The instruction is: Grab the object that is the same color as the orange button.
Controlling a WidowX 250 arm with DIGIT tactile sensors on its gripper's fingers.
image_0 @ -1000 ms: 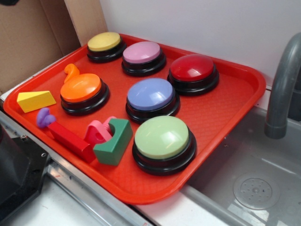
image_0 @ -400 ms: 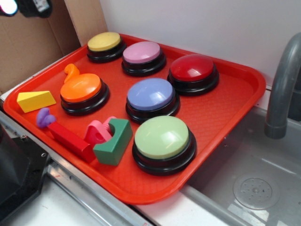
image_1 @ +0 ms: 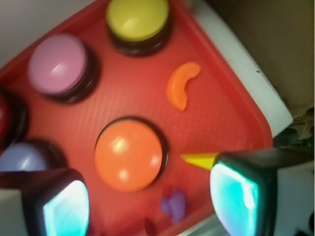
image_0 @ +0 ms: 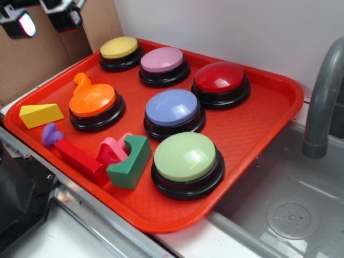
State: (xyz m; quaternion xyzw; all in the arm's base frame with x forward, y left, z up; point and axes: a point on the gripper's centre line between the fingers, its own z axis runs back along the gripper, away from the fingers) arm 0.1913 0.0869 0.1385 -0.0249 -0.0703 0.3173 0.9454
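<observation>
Orange toy piece [image_1: 182, 85] lies curved, long axis up-right to down-left in wrist view; fingers [image_1: 236, 194] spread, empty.

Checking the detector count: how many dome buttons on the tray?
6, all on the red tray: yellow button and pink button at the back, red button back right, orange button left, blue button centre, green button front. None looks hidden.

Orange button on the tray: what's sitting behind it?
Behind the orange button lies the small orange curved piece. From the exterior view the dome covers its lower part; the wrist view shows it whole, apart from the button, on the red tray.
</observation>
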